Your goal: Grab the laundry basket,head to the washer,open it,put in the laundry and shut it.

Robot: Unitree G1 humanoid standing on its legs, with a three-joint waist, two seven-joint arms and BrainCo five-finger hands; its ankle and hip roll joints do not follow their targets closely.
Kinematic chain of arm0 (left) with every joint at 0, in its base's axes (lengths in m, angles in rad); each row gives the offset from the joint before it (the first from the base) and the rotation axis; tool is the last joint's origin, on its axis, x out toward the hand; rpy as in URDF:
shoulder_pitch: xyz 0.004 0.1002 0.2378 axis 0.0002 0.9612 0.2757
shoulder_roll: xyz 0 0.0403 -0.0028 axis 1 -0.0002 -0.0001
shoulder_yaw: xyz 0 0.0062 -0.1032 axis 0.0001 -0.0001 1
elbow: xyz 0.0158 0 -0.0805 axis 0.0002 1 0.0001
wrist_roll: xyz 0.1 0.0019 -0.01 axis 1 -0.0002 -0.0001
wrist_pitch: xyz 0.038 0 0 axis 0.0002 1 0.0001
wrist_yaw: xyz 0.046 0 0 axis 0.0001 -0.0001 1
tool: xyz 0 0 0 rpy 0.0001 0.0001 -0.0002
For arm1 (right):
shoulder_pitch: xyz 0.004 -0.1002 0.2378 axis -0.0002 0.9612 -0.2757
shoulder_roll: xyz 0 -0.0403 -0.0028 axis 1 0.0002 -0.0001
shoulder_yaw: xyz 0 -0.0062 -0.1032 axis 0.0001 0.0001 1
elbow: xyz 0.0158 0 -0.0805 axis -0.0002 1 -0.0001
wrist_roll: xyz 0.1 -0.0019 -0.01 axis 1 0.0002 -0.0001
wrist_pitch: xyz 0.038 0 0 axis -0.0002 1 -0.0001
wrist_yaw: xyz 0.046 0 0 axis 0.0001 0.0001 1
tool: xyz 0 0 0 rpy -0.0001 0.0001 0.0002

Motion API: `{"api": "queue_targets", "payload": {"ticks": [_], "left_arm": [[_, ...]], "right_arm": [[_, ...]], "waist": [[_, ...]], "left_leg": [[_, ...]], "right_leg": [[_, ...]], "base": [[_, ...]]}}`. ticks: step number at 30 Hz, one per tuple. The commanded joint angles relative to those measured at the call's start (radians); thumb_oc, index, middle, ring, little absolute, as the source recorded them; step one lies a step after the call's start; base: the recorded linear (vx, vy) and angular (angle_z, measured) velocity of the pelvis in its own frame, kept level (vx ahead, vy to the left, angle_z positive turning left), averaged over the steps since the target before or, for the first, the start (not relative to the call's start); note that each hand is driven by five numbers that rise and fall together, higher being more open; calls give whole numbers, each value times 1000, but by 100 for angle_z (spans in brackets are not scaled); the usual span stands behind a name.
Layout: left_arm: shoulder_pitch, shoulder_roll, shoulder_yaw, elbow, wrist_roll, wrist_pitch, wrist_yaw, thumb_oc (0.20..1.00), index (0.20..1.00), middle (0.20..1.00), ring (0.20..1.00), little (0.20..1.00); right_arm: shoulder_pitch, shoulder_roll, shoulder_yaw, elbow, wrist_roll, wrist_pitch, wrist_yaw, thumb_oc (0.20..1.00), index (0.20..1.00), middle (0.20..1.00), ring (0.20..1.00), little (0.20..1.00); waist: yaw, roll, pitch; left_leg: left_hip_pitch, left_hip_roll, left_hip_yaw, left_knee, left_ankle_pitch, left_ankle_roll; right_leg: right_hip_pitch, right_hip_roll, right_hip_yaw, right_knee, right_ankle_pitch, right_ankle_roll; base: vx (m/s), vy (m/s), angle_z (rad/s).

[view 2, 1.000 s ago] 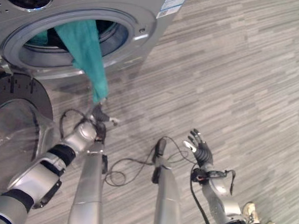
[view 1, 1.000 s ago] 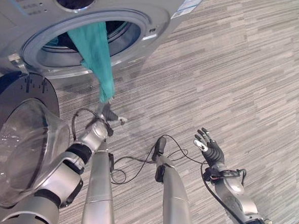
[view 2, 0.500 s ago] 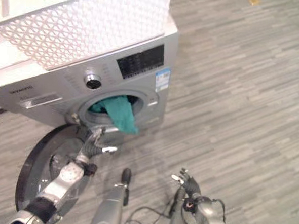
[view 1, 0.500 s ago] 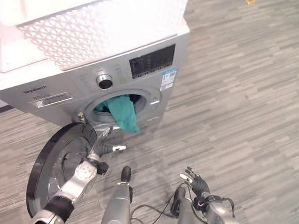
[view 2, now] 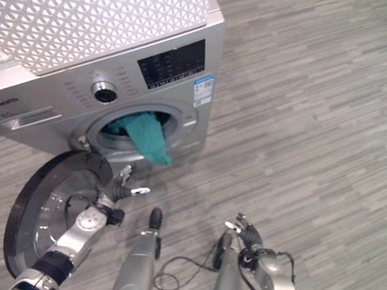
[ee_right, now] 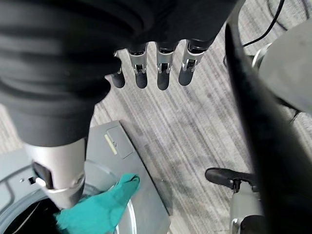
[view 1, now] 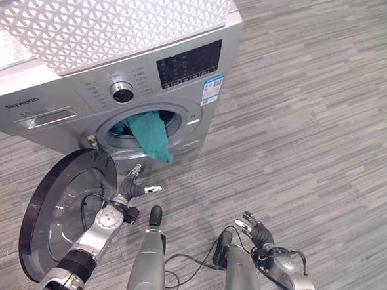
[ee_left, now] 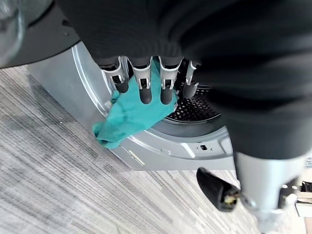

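Grey plank floor, washer (view 1: 184, 85) standing with door (view 1: 65, 209) hanging open.
I am seeing teal cloth (view 1: 151, 136) drooping over the drum's lower rim, risking jamming the door; left hand (view 1: 133, 190) and right hand (view 1: 257, 233) are hovering open, empty.

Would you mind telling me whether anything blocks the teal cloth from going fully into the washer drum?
Nothing visible does. The teal cloth hangs over the lip of the silver washer's round opening, the round glass door is swung wide open, and the left hand is below the cloth.

left robot hand (view 1: 133, 190) has drawn back from the teal cloth (view 1: 149, 135).
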Motion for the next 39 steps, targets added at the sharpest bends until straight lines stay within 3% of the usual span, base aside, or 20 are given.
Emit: {"api": "queue_targets", "payload": {"ticks": [1,2,5,9,21,27,28,32,33,34,35,36,37,38,39], "left_arm": [[113,67,9,-8,-23,-57,-52,1000,1000,1000,1000,1000],[167,71,15,-5,-37,-60,-77,1000,1000,1000,1000,1000],[188,71,16,8,-40,-60,-86,1000,1000,1000,1000,1000],[271,56,31,81,-24,-45,-125,1000,1000,1000,1000,1000],[346,-8,75,233,154,-5,-107,1000,1000,1000,1000,1000],[314,-67,77,298,129,11,-89,1000,1000,1000,1000,1000],[315,-76,67,303,123,15,-92,1000,1000,1000,1000,1000],[317,-80,62,299,113,17,-96,1000,1000,1000,1000,1000],[322,-78,58,280,95,24,-101,1000,1000,1000,1000,1000],[304,-86,47,270,77,29,-99,1000,1000,1000,1000,1000],[304,-87,47,270,77,29,-99,1000,1000,1000,1000,1000],[297,-100,47,253,88,31,-103,1000,1000,1000,1000,1000],[297,-100,47,253,88,31,-103,1000,1000,1000,1000,1000],[287,-105,36,253,92,35,-103,1000,1000,1000,1000,1000],[271,-102,34,240,90,34,-101,1000,1000,1000,1000,1000]], "right_arm": [[138,-44,-67,-47,-65,-28,74,1000,1000,1000,1000,1000],[122,-23,-93,77,-90,-40,67,1000,1000,1000,1000,1000],[115,-13,-106,114,-91,-47,66,1000,1000,1000,1000,1000],[116,-1,-131,167,-112,-47,63,1000,1000,1000,1000,1000],[114,52,-121,222,-127,-35,50,1000,1000,1000,1000,1000],[99,79,-106,251,-111,-34,32,1000,1000,1000,1000,1000],[95,77,-97,249,-112,-33,31,1000,1000,1000,1000,1000],[91,74,-90,252,-112,-33,32,1000,1000,1000,1000,1000],[71,69,-77,254,-110,-34,31,1000,1000,1000,1000,1000],[39,59,-65,260,-110,-40,19,1000,1000,1000,1000,1000],[39,59,-65,260,-110,-40,19,1000,1000,1000,1000,1000],[33,54,-57,259,-120,-40,17,1000,1000,1000,1000,1000],[33,54,-57,259,-120,-40,17,1000,1000,1000,1000,1000],[34,48,-55,261,-126,-39,12,1000,1000,1000,1000,1000],[30,40,-52,258,-127,-35,6,1000,1000,1000,1000,1000]], "waist": [[7,24,-89],[17,37,-101],[19,42,-106],[28,63,-161],[81,71,-259],[92,63,-269],[93,63,-271],[94,68,-274],[101,71,-269],[101,80,-252],[100,81,-253],[82,56,-242],[82,56,-242],[77,45,-228],[66,18,-210]], "left_leg": [[5,28,-20,-99,104,1],[37,26,-23,-113,109,2],[61,28,-24,-127,113,0],[155,38,-28,-200,139,-2],[284,47,-68,-290,172,-4],[294,62,-98,-291,205,-14],[298,81,-110,-284,213,-16],[294,99,-121,-286,227,-19],[294,133,-131,-303,267,-32],[243,166,-114,-343,344,-46],[241,167,-115,-343,345,-47],[239,188,59,-365,297,-17],[240,188,59,-365,297,-17],[216,198,120,-333,297,-12],[228,201,150,-237,269,-22]], "right_leg": [[96,-18,34,-64,27,-6],[135,-18,20,-74,24,-6],[158,-16,11,-81,22,-5],[244,3,-22,-118,19,-7],[407,36,-94,-162,-16,-20],[451,84,-101,-145,-72,-67],[457,111,-100,-129,-95,-87],[455,133,-102,-125,-101,-97],[444,167,-95,-107,-128,-113],[424,204,-108,-115,-129,-133],[424,206,-109,-116,-128,-133],[422,207,-130,-148,-111,-134],[422,207,-130,-148,-111,-134],[421,199,-146,-166,-93,-132],[407,178,-144,-173,-65,-127]], "base": [[115,-30,-3],[89,-40,-7],[47,-25,9],[110,-64,9],[46,-51,18],[-58,-107,19],[-77,-134,18],[-53,-94,10],[-293,-233,-2],[-294,-233,4],[-405,-237,47],[-183,-118,65],[-292,-165,77],[-244,-128,36],[-406,-172,23]]}}
